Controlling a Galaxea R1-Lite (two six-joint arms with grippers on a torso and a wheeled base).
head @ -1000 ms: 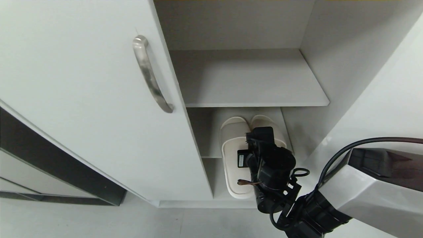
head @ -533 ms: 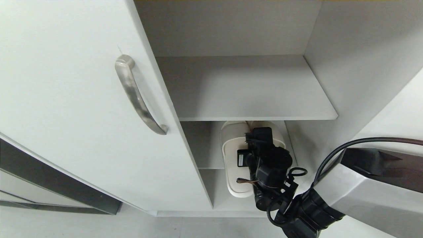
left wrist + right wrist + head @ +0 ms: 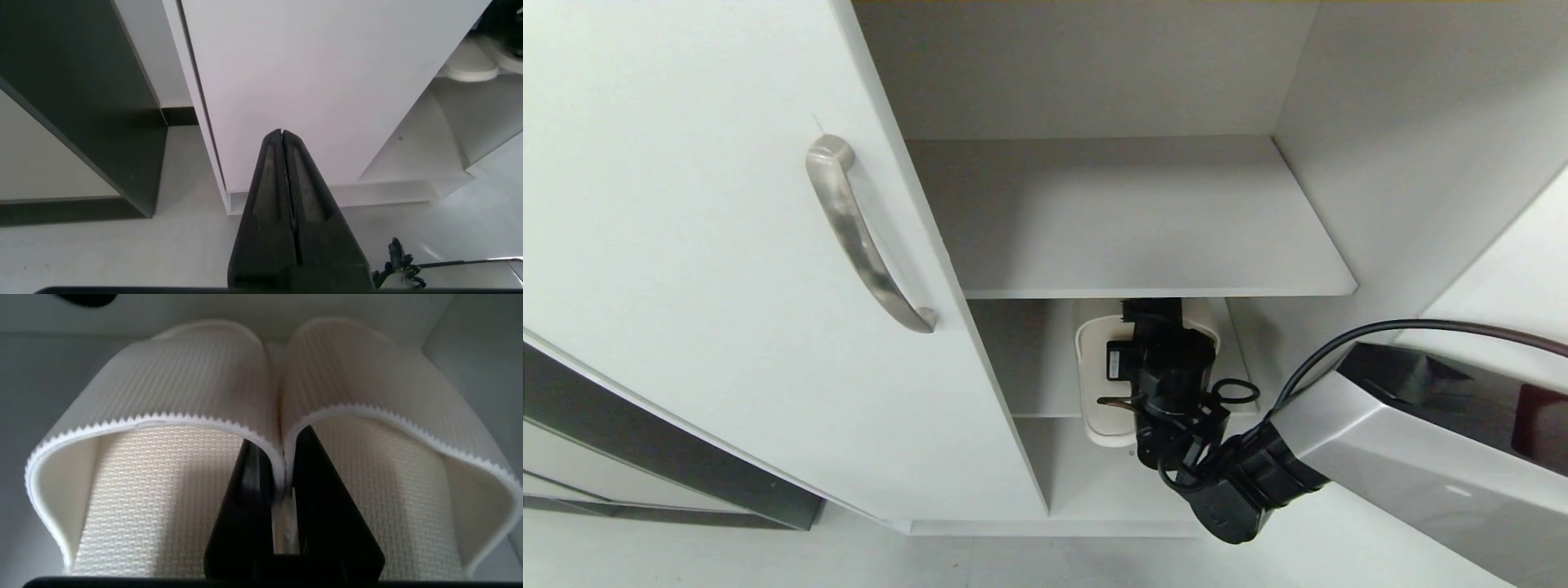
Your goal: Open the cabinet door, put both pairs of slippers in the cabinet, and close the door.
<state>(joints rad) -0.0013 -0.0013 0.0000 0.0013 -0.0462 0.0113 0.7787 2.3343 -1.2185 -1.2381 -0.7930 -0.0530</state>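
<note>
We could read no text, number or sign anywhere. The one candidate was a small pale sticker [image 3: 1116, 360] on the black body of the right gripper [image 3: 280, 461], seen from the head view, and its print was too small for us to make out.

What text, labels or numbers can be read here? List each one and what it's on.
No text can be read.
Label on the housing behind the right gripper: too small to read.
Slippers, door, handle, shelf: no print visible.
</note>
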